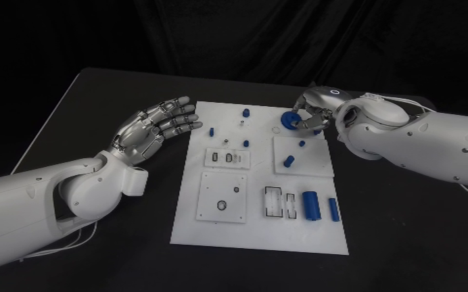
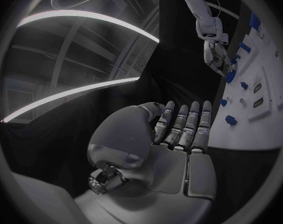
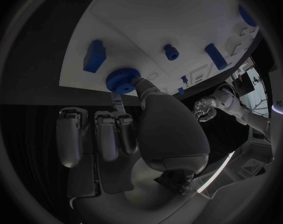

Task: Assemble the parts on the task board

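Observation:
The white task board lies in the middle of the black table. At its far right corner my right hand pinches a round blue ridged part between thumb and a finger. The right wrist view shows that part close over the board; I cannot tell whether it touches. My left hand hovers open beside the board's left edge, fingers spread and empty, as the left wrist view also shows of the hand. Small blue parts stand on the board.
Two blue cylinders lie at the board's near right. White inset plates with slots sit at its middle and near left. Small blue pegs stand toward the far side. Bare black table surrounds the board.

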Robot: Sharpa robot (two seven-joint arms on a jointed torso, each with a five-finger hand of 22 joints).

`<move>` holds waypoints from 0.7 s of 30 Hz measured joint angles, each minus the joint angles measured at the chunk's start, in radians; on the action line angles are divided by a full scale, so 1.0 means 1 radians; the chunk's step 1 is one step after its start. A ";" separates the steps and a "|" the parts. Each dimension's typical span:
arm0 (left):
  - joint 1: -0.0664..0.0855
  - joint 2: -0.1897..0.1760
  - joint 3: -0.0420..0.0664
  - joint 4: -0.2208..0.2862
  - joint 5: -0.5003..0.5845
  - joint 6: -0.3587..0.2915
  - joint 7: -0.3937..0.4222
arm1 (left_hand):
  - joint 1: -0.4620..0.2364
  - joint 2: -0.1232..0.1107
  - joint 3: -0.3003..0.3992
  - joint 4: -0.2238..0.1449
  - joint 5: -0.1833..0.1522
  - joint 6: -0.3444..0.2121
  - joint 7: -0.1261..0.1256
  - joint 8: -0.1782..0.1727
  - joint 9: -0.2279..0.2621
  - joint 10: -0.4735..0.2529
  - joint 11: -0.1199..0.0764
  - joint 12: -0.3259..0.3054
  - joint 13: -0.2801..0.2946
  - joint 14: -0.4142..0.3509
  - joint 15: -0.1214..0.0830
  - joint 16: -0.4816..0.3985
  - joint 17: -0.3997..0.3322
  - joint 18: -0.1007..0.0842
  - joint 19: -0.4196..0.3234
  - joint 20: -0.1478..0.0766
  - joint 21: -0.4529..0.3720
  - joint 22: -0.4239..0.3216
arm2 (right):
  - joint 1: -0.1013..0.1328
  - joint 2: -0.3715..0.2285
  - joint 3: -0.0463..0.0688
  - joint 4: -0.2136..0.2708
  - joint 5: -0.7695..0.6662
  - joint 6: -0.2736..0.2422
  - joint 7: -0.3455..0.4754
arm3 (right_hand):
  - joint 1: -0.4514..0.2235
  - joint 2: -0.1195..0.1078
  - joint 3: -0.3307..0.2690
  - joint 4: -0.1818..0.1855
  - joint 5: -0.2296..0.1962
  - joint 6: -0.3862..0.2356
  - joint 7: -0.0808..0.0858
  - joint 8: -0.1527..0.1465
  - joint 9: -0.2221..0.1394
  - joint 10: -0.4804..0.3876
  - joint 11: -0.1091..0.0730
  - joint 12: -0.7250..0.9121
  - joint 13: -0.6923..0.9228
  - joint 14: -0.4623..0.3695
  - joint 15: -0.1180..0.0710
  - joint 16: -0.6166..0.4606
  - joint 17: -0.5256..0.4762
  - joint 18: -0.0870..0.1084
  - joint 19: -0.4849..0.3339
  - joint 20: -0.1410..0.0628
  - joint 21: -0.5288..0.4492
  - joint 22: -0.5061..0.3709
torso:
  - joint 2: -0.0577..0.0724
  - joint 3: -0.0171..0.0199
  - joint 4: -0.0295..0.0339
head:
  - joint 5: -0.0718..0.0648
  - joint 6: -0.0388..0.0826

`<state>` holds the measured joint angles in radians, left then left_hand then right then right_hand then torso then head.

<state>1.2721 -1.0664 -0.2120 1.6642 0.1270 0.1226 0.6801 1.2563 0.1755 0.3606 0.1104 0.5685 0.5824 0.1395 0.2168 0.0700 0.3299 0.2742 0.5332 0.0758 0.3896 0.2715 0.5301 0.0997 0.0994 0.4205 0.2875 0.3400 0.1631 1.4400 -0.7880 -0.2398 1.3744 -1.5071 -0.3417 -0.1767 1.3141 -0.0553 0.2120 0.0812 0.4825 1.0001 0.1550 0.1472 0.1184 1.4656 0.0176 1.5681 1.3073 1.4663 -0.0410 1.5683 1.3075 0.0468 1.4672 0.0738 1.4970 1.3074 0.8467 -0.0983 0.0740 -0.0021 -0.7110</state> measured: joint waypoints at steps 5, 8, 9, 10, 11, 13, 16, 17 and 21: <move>0.000 -0.001 0.000 -0.002 0.000 0.001 0.000 | 0.000 0.000 0.000 0.000 0.000 0.000 0.000 0.000 0.000 -0.001 0.001 0.000 0.000 0.000 0.000 0.000 0.000 0.000 0.000 0.000 0.000 0.000 | -0.003 0.002 -0.002 0.002 -0.026 -0.024 0.007 | 0.006 -0.004 -0.004 -0.005 0.056 -0.001 -0.001 0.000 -0.006 -0.001 -0.011 0.000 0.000 0.001 -0.012 0.000 0.000 0.000 -0.002 -0.012 0.000 0.000 | 0.000 0.0001 -0.0001 | 0.002 0.003; 0.000 -0.001 0.000 -0.002 0.000 0.002 0.000 | 0.000 0.000 0.000 0.000 0.000 0.000 0.000 0.000 0.000 -0.001 0.001 0.000 0.000 0.000 0.000 0.000 0.000 0.000 0.000 0.000 0.000 0.000 | -0.005 0.000 -0.003 0.010 -0.039 -0.043 0.011 | 0.010 -0.008 0.013 -0.026 0.095 -0.010 -0.010 0.000 -0.006 0.001 -0.016 0.000 0.000 -0.002 -0.016 0.000 0.000 0.000 -0.002 -0.018 0.011 0.000 | 0.000 0.0001 0.0000 | 0.004 0.006; 0.000 -0.002 0.000 -0.002 0.000 0.003 0.000 | 0.000 0.000 0.000 0.000 0.000 0.000 0.000 0.000 0.000 -0.001 0.001 0.000 0.000 0.000 0.000 0.000 0.000 0.000 0.000 0.000 0.000 0.000 | -0.006 -0.002 -0.004 0.016 -0.045 -0.051 0.012 | 0.006 -0.012 0.021 -0.037 0.125 -0.011 -0.011 0.000 -0.014 0.001 -0.016 0.000 0.000 -0.002 -0.016 0.000 0.000 -0.009 -0.002 -0.019 0.028 0.000 | 0.000 0.0001 0.0000 | 0.005 0.006; -0.001 -0.003 0.000 -0.002 0.000 0.003 0.000 | 0.000 0.000 0.000 0.000 0.000 0.000 0.000 0.000 0.000 -0.001 0.001 0.000 0.000 0.000 0.000 0.000 0.000 0.000 0.000 0.000 0.000 0.000 | -0.006 -0.003 -0.004 0.022 -0.048 -0.057 0.014 | -0.001 -0.019 0.026 -0.042 0.149 -0.011 -0.011 0.000 -0.086 0.001 -0.017 0.000 0.000 0.001 -0.020 0.000 0.000 -0.024 -0.002 -0.019 0.040 0.000 | 0.000 0.0001 0.0001 | 0.006 0.007; -0.001 -0.003 0.000 -0.002 0.000 0.003 0.000 | 0.000 0.000 0.000 0.000 0.000 0.000 0.000 0.000 0.000 -0.001 0.001 0.000 0.000 0.000 0.000 0.000 0.000 0.000 0.000 0.000 0.000 0.000 | -0.006 -0.005 -0.005 0.028 -0.052 -0.063 0.015 | -0.008 -0.025 0.030 -0.041 0.168 -0.013 -0.013 0.000 -0.090 0.001 -0.017 0.000 0.000 0.000 -0.020 0.000 0.000 -0.024 0.001 -0.022 0.048 0.000 | 0.000 0.0000 0.0001 | 0.007 0.008; -0.001 -0.005 0.000 -0.002 0.000 0.003 0.000 | 0.000 0.000 0.000 0.000 0.000 0.000 0.000 0.000 0.000 -0.001 0.001 0.000 0.000 0.000 0.000 0.000 0.000 0.000 0.000 0.000 0.000 0.000 | -0.005 -0.008 -0.005 0.045 -0.059 -0.074 0.017 | -0.024 -0.032 0.041 -0.033 0.189 -0.016 -0.017 0.000 -0.090 0.001 -0.020 0.000 0.000 0.000 -0.021 0.000 0.000 -0.024 -0.001 -0.024 0.057 0.000 | 0.000 -0.0003 0.0000 | 0.009 0.009; -0.001 -0.006 0.000 -0.002 0.000 0.003 0.000 | 0.000 0.000 0.000 0.000 0.000 0.000 0.000 0.000 0.000 -0.001 0.001 0.000 0.000 0.000 0.000 0.000 0.000 0.000 0.000 0.000 0.000 0.000 | 0.008 -0.007 -0.005 0.069 -0.067 -0.084 0.018 | -0.039 -0.031 0.048 -0.032 0.199 -0.019 -0.020 0.000 -0.090 0.001 -0.020 0.000 0.001 0.000 -0.021 0.000 0.000 -0.024 -0.002 -0.026 0.064 0.000 | 0.000 -0.0005 -0.0006 | 0.010 0.009; -0.001 -0.006 0.000 -0.002 0.000 0.003 0.000 | 0.000 0.000 0.000 0.000 0.000 0.000 0.000 0.000 0.000 -0.001 0.001 0.000 0.000 0.000 0.000 0.000 0.000 0.000 -0.001 -0.001 0.000 0.000 | 0.013 -0.006 -0.004 0.074 -0.069 -0.086 0.018 | -0.040 -0.030 0.048 -0.032 0.200 -0.020 -0.020 0.000 -0.090 0.001 -0.020 0.000 0.001 0.000 -0.022 0.000 0.000 -0.029 -0.002 -0.026 0.064 0.000 | 0.000 -0.0007 -0.0006 | 0.010 0.009; -0.001 -0.006 0.000 -0.002 0.000 0.003 0.000 | 0.000 0.000 0.003 -0.003 0.000 0.000 0.000 0.000 0.000 -0.001 0.001 0.000 -0.001 0.000 0.000 0.000 -0.001 0.000 -0.004 -0.004 0.000 0.000 | 0.028 0.013 -0.003 0.089 -0.075 -0.091 0.019 | -0.049 -0.029 0.054 -0.029 0.207 -0.020 -0.021 0.000 -0.090 0.001 -0.020 0.000 0.001 0.001 -0.022 0.000 0.000 -0.040 -0.002 -0.026 0.071 0.000 | 0.000 -0.0009 -0.0009 | 0.010 0.011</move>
<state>1.2713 -1.0725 -0.2120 1.6618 0.1270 0.1258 0.6802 1.2564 0.1754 0.3635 0.1074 0.5685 0.5824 0.1395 0.2168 0.0700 0.3286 0.2754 0.5332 0.0749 0.3896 0.2715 0.5301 0.0987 0.0995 0.4168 0.2838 0.3400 0.1632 1.4677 -0.7751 -0.2424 1.4634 -1.5819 -0.4325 -0.1581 1.2652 -0.0844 0.2659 0.0518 0.6895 0.9803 0.1344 0.1471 0.0286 1.4667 -0.0021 1.5681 1.3081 1.4674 -0.0633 1.5682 1.3074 0.0071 1.4654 0.0482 1.5676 1.3079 0.8466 -0.0991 0.0732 0.0081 -0.6996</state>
